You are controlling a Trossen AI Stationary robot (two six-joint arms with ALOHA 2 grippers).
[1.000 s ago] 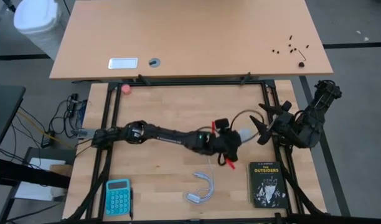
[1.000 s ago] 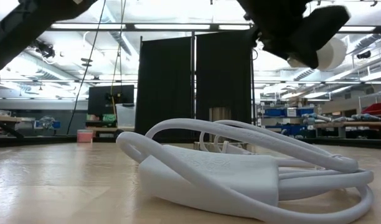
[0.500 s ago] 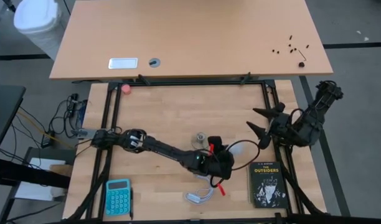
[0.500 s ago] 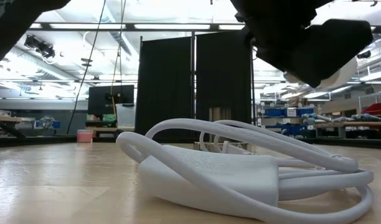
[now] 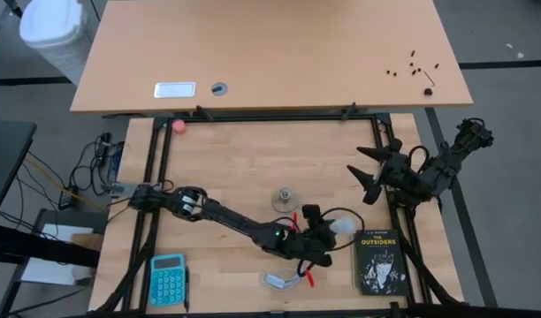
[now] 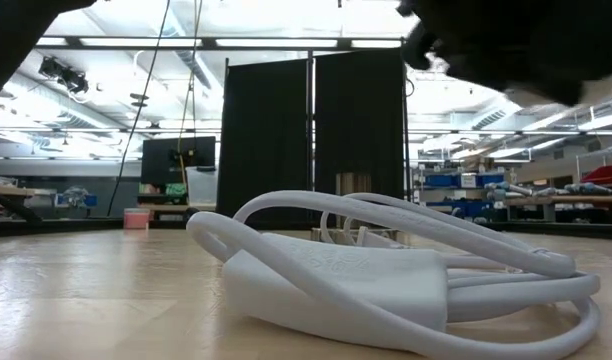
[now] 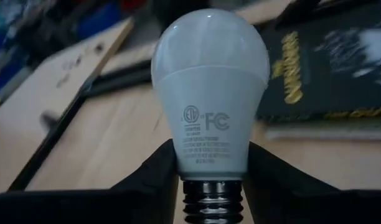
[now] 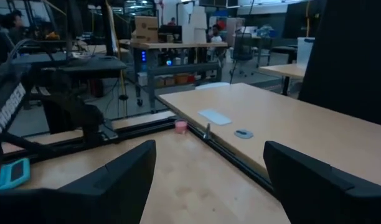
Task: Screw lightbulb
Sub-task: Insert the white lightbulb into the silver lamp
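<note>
The lightbulb (image 7: 209,93) is white and frosted, with a dark screw base (image 7: 212,200). My left gripper (image 5: 331,231) is shut on it, above the table's near right part, beside the book (image 5: 380,261). In the high view the bulb (image 5: 342,228) sticks out toward the table's right edge. The round metallic socket disc (image 5: 284,196) rests flat on the wood in the middle of the table, apart from the bulb. My right gripper (image 5: 363,170) hangs open at the right edge with nothing between its fingers. My left gripper pinches the bulb's narrow white neck (image 7: 206,163), just above the screw base, between its two fingers (image 7: 154,177). The fingers come from the table's left, slanting a little downward. The globe points ahead past the fingertips and the screw base lies back between them. The bulb is clear of the table.
A white cord with its adapter (image 5: 284,277) lies coiled near the front edge, below my left arm, and fills the low view (image 6: 366,280). A blue calculator (image 5: 167,278) sits at the near left and a pink cylinder (image 5: 178,125) at the far left. A black frame (image 5: 156,159) rims the table.
My left gripper has carried the bulb toward the table's near edge and downward, ending beside the book, still shut on it. The arm has swung off the middle of the table and uncovered the socket disc.
</note>
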